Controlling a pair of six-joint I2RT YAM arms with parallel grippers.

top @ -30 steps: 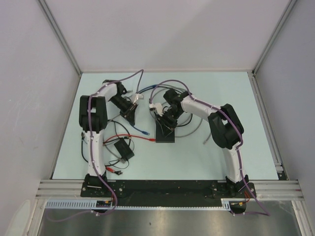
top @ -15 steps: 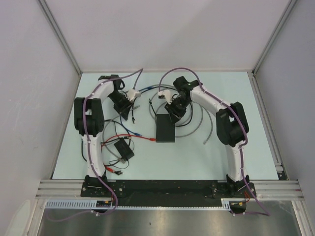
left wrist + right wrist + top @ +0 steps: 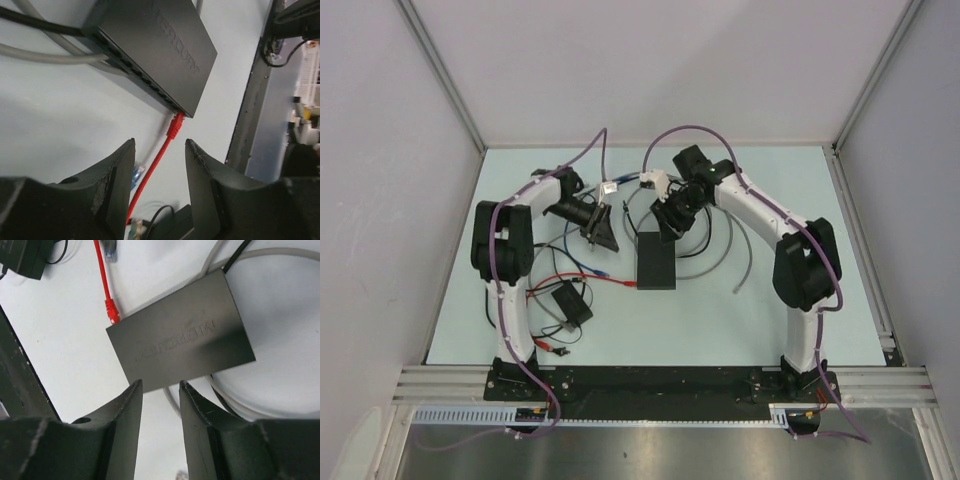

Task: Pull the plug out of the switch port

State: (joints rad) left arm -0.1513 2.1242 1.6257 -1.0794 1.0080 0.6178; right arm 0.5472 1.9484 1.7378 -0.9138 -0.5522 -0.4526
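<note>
Since the earlier frame: left arm has swung right, so its gripper is nearer the switch. Right gripper is off the switch top and has moved toward the upper frame. Both jaw pairs stand wider. Switch position unchanged.

Switch: flat dark grey rectangular box, matte with a faint sheen and raised lettering on the lid. It lies at the centre of the overhead view on the pale table.

Port row: a line of small square sockets along the box's left edge, seen obliquely and in shadow. Individual sockets are hard to separate.

Red plug: glossy moulded boot whose tip meets the last socket at the lower corner of the box. Cannot tell whether it is seated or just out. Its red cable runs down-frame and is partly blurred.

A smooth grey cable and a black cable leave the far end, cut off at the left border. A blue connector is clipped by the upper edge. A small black box is in the upper left corner, only partly in frame.

Left gripper: scuffed black fingers parted about midway, nothing between them, short of the plug.

Right gripper: fingers parted by a narrower gap, holding nothing, above the box's lower edge in its own view.
</note>
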